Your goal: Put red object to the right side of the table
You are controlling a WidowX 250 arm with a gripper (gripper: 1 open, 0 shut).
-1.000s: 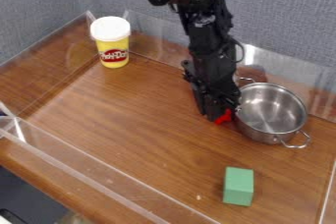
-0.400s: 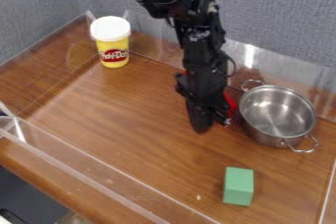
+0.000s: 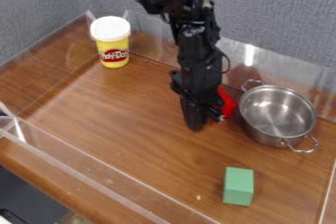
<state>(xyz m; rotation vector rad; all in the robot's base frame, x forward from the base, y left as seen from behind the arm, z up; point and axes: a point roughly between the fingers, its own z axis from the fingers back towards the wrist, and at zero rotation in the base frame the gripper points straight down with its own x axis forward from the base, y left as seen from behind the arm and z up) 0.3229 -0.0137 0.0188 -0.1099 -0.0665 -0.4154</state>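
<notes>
The red object (image 3: 227, 103) lies on the table (image 3: 105, 120), wedged between my arm and the steel pot (image 3: 276, 112); only part of it shows. My gripper (image 3: 197, 122) points straight down with its fingertips at the tabletop, right against the red object's left side. The jaws look open. The dark fingers hide whether an end of the block is pinched between them.
A yellow tub with a red label (image 3: 112, 43) stands at the back left. A small green cube (image 3: 238, 185) sits near the front right. Low clear acrylic walls (image 3: 79, 184) border the tabletop on all sides.
My gripper has shifted a little to the left and down, away from the pot, uncovering more of the red object. The jaws did not close.
</notes>
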